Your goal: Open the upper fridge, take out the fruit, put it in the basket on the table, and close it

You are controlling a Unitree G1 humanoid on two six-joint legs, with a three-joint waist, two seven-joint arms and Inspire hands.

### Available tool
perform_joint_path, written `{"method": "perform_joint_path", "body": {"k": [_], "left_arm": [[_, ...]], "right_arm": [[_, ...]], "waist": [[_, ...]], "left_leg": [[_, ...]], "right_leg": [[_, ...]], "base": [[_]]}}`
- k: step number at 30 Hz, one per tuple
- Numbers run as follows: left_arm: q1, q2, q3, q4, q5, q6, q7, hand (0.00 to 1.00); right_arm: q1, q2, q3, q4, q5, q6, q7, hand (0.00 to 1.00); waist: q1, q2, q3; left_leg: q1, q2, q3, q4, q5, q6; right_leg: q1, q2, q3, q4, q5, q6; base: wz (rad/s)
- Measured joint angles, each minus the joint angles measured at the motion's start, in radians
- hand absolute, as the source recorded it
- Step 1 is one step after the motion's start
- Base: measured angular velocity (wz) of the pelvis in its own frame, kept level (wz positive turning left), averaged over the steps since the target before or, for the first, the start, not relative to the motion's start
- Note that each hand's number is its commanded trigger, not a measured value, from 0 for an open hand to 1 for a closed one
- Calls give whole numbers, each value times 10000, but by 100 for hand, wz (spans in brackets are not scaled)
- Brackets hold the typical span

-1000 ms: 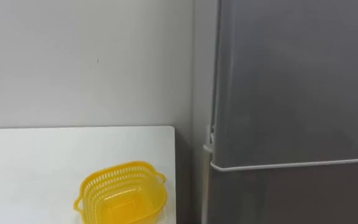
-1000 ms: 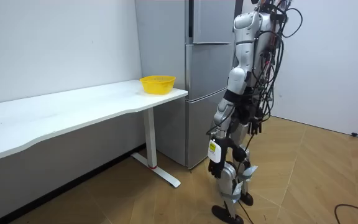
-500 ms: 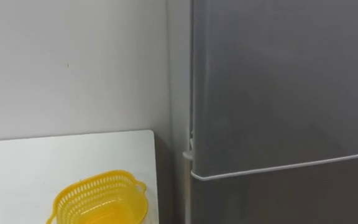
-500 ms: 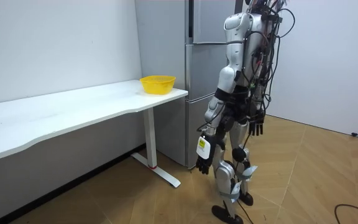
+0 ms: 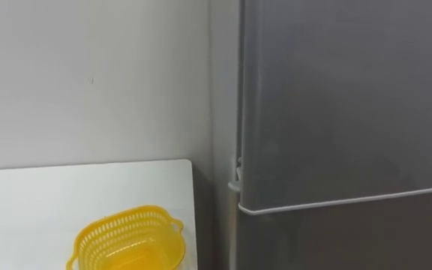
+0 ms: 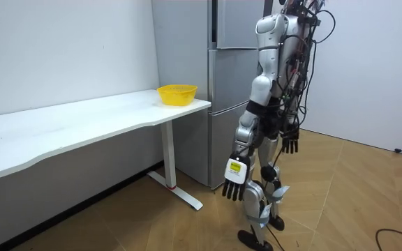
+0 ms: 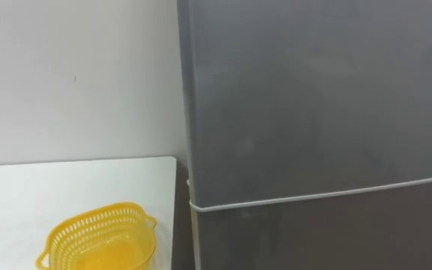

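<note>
The fridge (image 5: 336,97) was seen before the robot with its upper door shut, beside a table (image 5: 21,202) on which a yellow basket (image 5: 126,238) was set. The left hand (image 6: 234,181) and right hand (image 6: 289,143) were hung low, fingers loosely spread, nothing held.

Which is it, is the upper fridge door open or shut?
Shut: the upper fridge door lies flush above the lower door, with no gap and no interior visible.

Long white table (image 6: 82,129) stands on a white leg along plain white wall (image 6: 61,49); light wood-pattern floor (image 6: 354,195) beneath.
</note>
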Motion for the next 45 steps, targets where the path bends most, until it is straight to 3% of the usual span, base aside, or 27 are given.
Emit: {"method": "perform_joint_path", "body": {"k": [3,7,9,16,18,21,27,32,37,41,45], "left_arm": [[-8,-2,618,-431,-1314,-141,881,0],[-178,-32,1550,-1053,-2841,-565,2089,0],[-258,-45,1674,-1445,-3389,-851,2759,0],[-238,-90,2377,-3483,-4093,-1510,4792,0],[-211,-133,2523,-4762,-4162,-1629,5522,0],[-73,-130,2534,-6511,-4734,-2224,6474,0],[111,-129,2613,-9683,-4783,-2707,7847,0],[107,-87,2966,-11786,-4633,-3094,8397,0],[72,322,3209,-13565,-4293,-3286,8411,0],[29,985,3232,-15274,-3755,-3452,7960,0],[-400,1071,3225,-16194,-3704,-3764,7080,0]], "right_arm": [[-12,-41,-334,-23,121,-18,-231,0],[13,-60,-445,-82,317,-245,-423,0],[13,-74,-450,-80,482,-327,-521,0],[71,-252,-631,-437,398,-663,-544,0],[181,-259,-812,-626,217,-783,-558,0],[217,-251,-805,-702,215,-878,-721,0],[524,-192,-805,-1007,186,-1076,-948,0],[749,-112,-829,-1001,110,-1180,-965,0],[953,9,-820,-881,99,-1293,-923,0],[997,-9,-830,-770,77,-1333,-726,0],[896,5,-810,-421,4,-1429,-498,0]], "waist": [[145,39,4],[383,65,2],[471,90,-3],[614,198,-83],[719,164,-89],[875,160,-108],[1000,186,-127],[1018,197,-122],[991,231,-104],[944,283,-84],[720,361,-10]], "left_leg": [[-4,-1,-22,1,0,0],[-51,-4,-122,-2,0,1],[-57,-7,-182,-13,0,1],[-121,-81,-350,-73,4,2],[-123,-101,-401,-74,5,4],[-114,-117,-400,-71,5,5],[-95,-155,-522,-74,6,7],[-74,-160,-660,-74,7,8],[-67,-173,-779,-61,7,8],[-85,-180,-795,-26,7,8],[-134,-185,-833,14,7,9]], "right_leg": [[50,5,-64,-54,36,10],[104,-9,-217,-136,59,16],[104,-10,-254,-139,59,16],[28,-5,-428,-21,59,11],[25,-31,-454,-7,55,14],[42,-58,-448,-129,58,19],[45,-67,-424,-120,67,34],[58,-57,-432,-125,65,33],[127,-58,-451,-169,65,34],[118,-75,-451,-159,62,39],[106,-95,-473,-154,61,42]], "base": [[4],[7],[6],[7],[2],[-1],[-2],[0],[4],[0],[2]]}}
